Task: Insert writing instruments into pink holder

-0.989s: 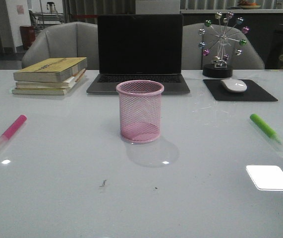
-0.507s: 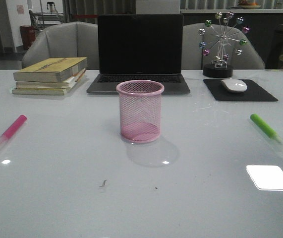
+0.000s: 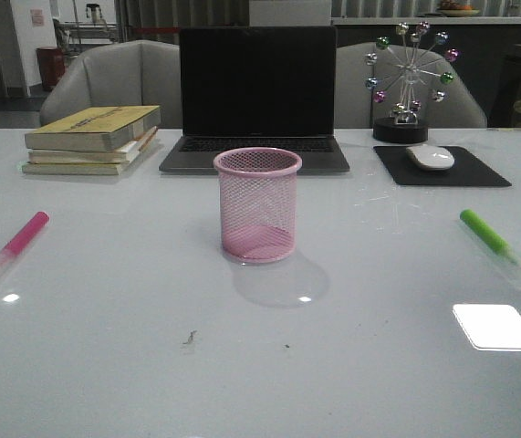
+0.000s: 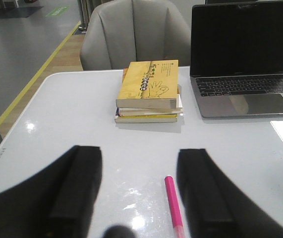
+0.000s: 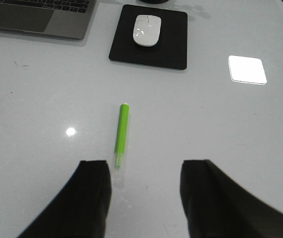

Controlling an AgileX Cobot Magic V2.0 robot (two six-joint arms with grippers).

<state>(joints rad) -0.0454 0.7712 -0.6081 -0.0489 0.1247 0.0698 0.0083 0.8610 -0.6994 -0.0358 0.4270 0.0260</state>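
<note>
While unlabelled, pink holder [image 3: 257,204] upright.

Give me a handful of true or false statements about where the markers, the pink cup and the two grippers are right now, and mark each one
1. The pink holder stands upright and holds nothing. True.
2. The pink marker is inside the holder. False: it lies flat on the table, on the robot's left.
3. The green marker lies on the table on the robot's right, apart from the mouse pad. True.
4. The left gripper is shut on the pink marker. False: its fingers are apart and the marker lies on the table between them.
5. The right gripper is open and holds nothing. True.
6. The laptop is closed. False: its dark screen stands open.
</note>
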